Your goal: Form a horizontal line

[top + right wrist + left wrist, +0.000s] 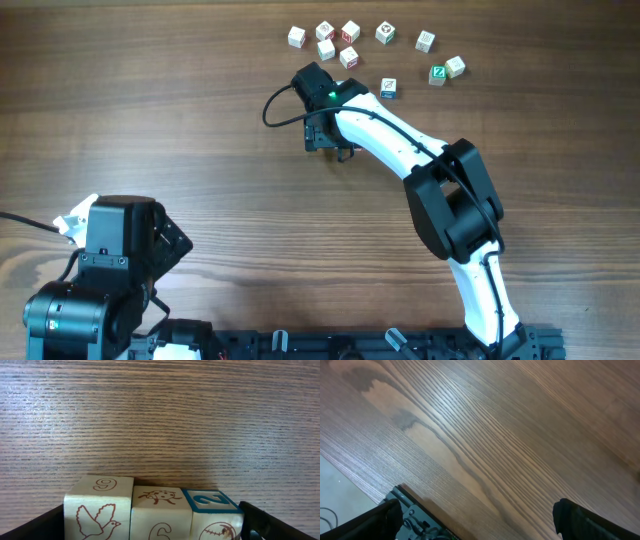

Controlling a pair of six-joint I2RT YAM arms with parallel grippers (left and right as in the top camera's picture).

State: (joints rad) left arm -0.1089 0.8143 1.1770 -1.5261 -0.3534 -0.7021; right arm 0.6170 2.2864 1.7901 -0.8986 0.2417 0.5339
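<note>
In the right wrist view, three small whitish cubes (161, 510) stand in a straight row, touching side by side. The left one has a red 9 and a dove, the middle one a red ladybird and a 6, the right one a blue-framed 2. My right gripper (152, 522) has one dark finger at each end of the row and is still open. In the overhead view this gripper (325, 135) hides the row. My left gripper (475, 520) is open and empty over bare wood, at the front left (80, 215).
Several loose letter cubes lie scattered at the far edge, among them a cluster (326, 49), a green-marked cube (437, 73) and a blue-marked cube (388, 88) close to the right arm. The table's front left edge (350, 485) is near the left gripper.
</note>
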